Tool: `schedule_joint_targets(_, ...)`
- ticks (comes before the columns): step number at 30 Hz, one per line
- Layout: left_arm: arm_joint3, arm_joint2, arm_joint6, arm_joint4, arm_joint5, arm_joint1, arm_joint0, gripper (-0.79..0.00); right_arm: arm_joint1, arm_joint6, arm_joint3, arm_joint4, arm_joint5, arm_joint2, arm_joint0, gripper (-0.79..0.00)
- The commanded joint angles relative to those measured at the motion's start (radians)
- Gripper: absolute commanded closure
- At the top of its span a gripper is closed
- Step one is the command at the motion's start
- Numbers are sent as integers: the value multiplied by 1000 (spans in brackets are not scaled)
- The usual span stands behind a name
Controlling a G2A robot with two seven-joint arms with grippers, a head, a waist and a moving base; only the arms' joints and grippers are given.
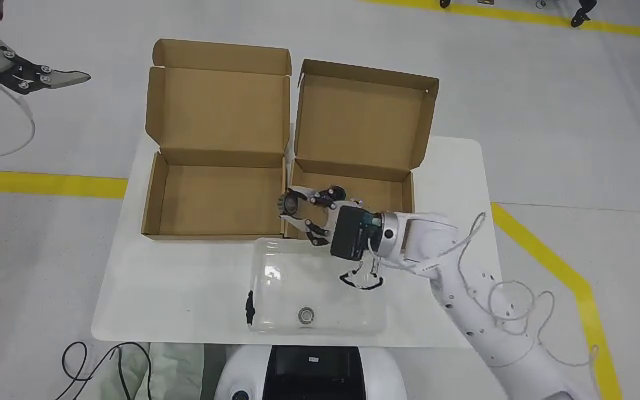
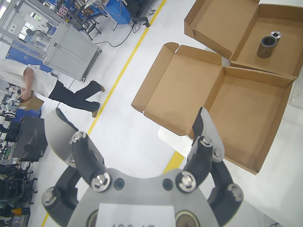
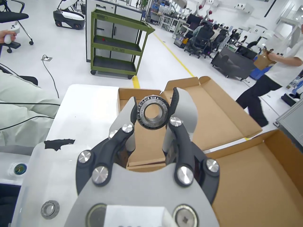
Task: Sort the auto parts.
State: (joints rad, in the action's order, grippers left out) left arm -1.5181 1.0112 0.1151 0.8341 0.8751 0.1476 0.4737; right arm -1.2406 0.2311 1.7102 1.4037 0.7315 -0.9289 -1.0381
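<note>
My right gripper (image 1: 298, 205) (image 3: 154, 102) is shut on a steel roller bearing (image 3: 153, 115) (image 1: 291, 203). It holds the bearing above the seam between the two open cardboard boxes, over the front right corner of the left box (image 1: 205, 200) (image 3: 123, 98). The right box (image 1: 355, 160) (image 2: 251, 55) contains a dark cylindrical sleeve (image 2: 267, 47) and a small silver part (image 2: 275, 34). A second bearing (image 1: 306, 316) (image 3: 49, 209) lies in the clear tray (image 1: 270, 275). My left gripper (image 2: 129, 111) (image 1: 45, 76) is open and empty, off the table to the far left.
Both boxes have their lids (image 1: 215, 95) folded back at the table's far side. The left box (image 2: 246, 109) looks empty inside. A strip of black tape (image 1: 249, 307) sits on the tray's left rim. Bare white table (image 1: 450, 190) lies to the right of the boxes.
</note>
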Motion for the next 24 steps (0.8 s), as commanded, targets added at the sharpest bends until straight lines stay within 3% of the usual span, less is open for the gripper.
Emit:
schedule_joint_targets(1,0,0,0,0,0,0,0,-785,-1,2,9,-15,7,-11,19,0)
schedule_joint_targets(9,0,0,0,0,0,0,0,-785,-12,-32,1,-119,37,-20,98,0)
schedule_joint_targets(17,0,0,0,0,0,0,0,-785,-21,5,4,-106,-7,-31,144,0)
schedule_joint_targets(24,0,0,0,0,0,0,0,-785,-17,-37,64,-112,-21,-72,147,0)
